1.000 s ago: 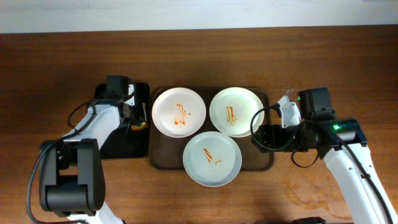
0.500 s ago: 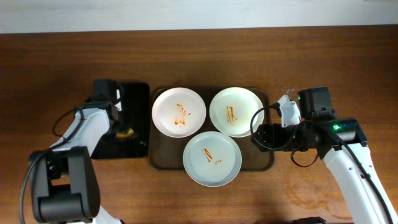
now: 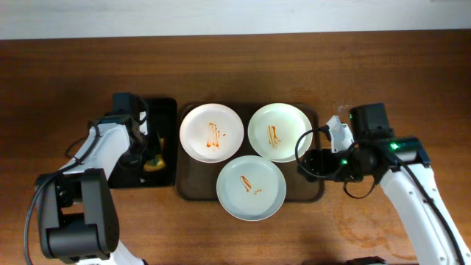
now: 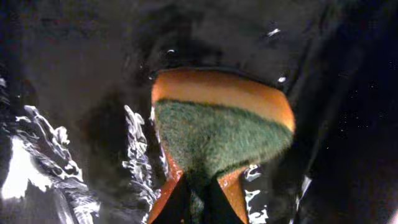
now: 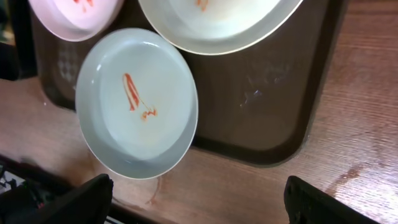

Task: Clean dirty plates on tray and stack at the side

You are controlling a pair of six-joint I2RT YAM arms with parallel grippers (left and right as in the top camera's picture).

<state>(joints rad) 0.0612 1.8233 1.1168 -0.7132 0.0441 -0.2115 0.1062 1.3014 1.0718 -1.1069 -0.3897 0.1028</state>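
Three white plates lie on the dark brown tray [image 3: 312, 190]: back left [image 3: 212, 132], back right [image 3: 278, 131] and front [image 3: 251, 187], which overhangs the tray's front rim. Each has orange-brown streaks. My left gripper [image 3: 149, 156] is over the small black tray [image 3: 163, 110] and is shut on an orange and green sponge [image 4: 224, 124]. My right gripper [image 3: 306, 163] is open and empty, high above the brown tray's right edge. In the right wrist view its fingers [image 5: 199, 208] spread wide over the table wood beside the front plate [image 5: 137, 102].
The black tray is wet and glistens in the left wrist view [image 4: 56, 155]. It stands directly left of the brown tray. Bare wooden table [image 3: 383, 81] lies right of, behind and in front of the trays.
My left gripper has moved left and toward the front over the black tray, with the sponge in it. My right arm has shifted very slightly left. The plates have not moved.
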